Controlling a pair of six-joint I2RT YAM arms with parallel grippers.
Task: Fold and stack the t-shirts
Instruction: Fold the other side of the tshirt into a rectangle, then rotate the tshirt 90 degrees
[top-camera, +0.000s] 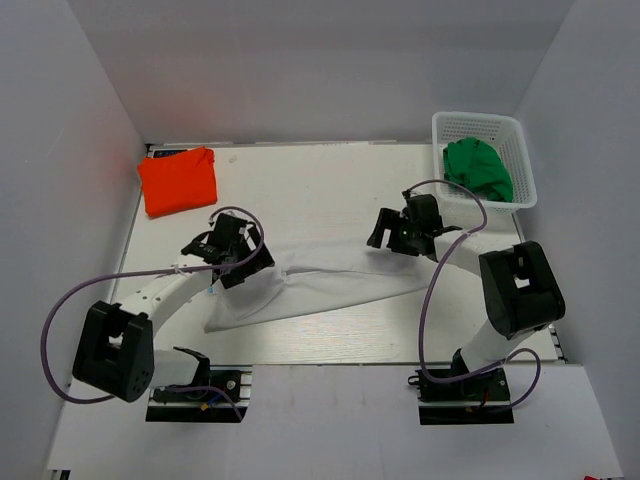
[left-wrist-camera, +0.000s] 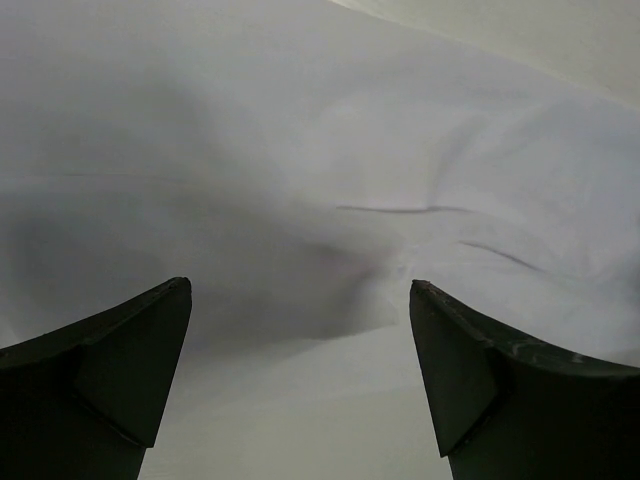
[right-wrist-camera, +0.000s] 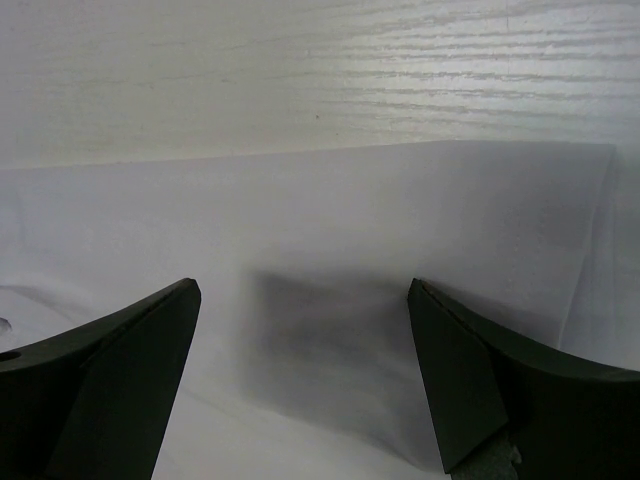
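Note:
The white t-shirt (top-camera: 320, 290) lies stretched in a long band across the middle of the table. My left gripper (top-camera: 232, 258) is open over its left end, with white cloth (left-wrist-camera: 320, 150) filling the left wrist view between the fingers (left-wrist-camera: 110, 370). My right gripper (top-camera: 392, 238) is open over its right end; a flat straight-edged layer of the shirt (right-wrist-camera: 330, 230) lies under the jaws. The orange t-shirt (top-camera: 178, 182) lies folded at the far left. The green t-shirt (top-camera: 478, 168) is bunched inside the basket.
A white lattice basket (top-camera: 478, 118) stands at the far right corner. White walls enclose the table on the left, back and right. Bare wood-grain tabletop (right-wrist-camera: 320, 70) shows beyond the shirt's edge.

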